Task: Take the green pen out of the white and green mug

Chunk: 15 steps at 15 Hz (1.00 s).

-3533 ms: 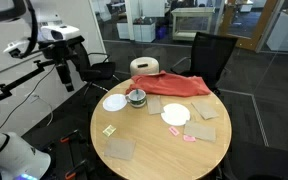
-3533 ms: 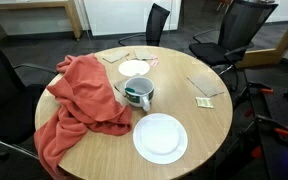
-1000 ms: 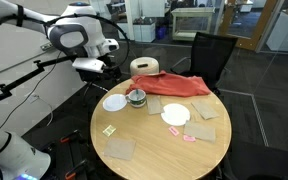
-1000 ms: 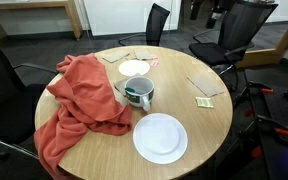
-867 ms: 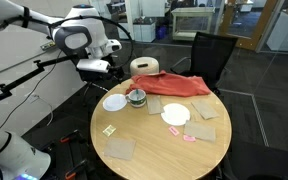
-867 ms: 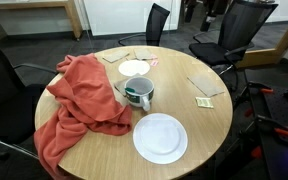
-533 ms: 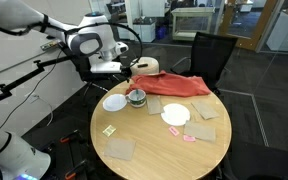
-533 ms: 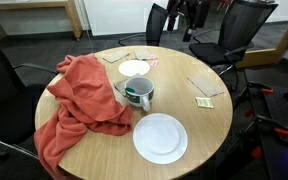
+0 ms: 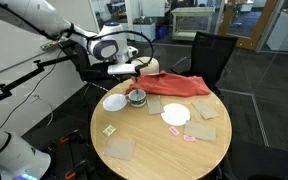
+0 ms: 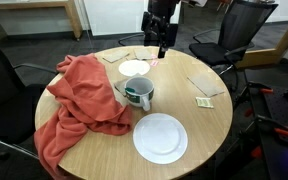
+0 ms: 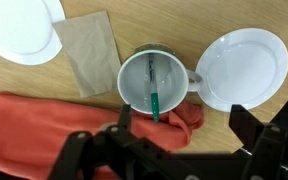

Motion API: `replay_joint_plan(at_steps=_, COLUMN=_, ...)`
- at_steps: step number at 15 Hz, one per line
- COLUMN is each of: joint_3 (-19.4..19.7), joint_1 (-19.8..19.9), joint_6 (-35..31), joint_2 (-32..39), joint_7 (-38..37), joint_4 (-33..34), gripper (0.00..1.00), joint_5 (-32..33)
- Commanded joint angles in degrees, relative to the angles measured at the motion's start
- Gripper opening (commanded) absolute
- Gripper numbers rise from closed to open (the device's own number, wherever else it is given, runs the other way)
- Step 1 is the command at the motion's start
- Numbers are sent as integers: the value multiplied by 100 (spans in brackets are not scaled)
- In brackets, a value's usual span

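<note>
Green pen [image 11: 154,97] in white and green mug [image 11: 132,68], end effector [image 11: 183,118] newly overhead — spread wide, empty

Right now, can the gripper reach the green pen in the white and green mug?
Probably yes: gripper hangs above, jaws open, green pen exposed in the uncovered white and green mug.

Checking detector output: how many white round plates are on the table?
2. One white round plate behind the white and green mug, second plate in front. Red cloth may hide more.
</note>
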<state>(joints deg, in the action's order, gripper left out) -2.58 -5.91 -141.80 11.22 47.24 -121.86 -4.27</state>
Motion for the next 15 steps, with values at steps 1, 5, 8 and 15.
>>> replay_joint_plan(at_steps=1, joint_3=-277, joint_1=300, joint_6=18, joint_2=664, joint_7=232, joint_4=648, gripper=100, joint_5=-93)
replay_joint_plan(at_steps=5, joint_3=-447, joint_1=468, joint_6=128, joint_2=1140, joint_7=129, joint_4=1038, gripper=100, joint_5=7)
replay_joint_plan(at_steps=8, joint_3=-477, joint_1=497, joint_6=9, joint_2=1110, joint_7=32, joint_4=888, gripper=100, joint_5=89)
replay_joint_plan(at_steps=15, joint_3=-441, joint_1=366, joint_6=-19, joint_2=1007, joint_7=-467, joint_4=777, gripper=100, joint_5=470)
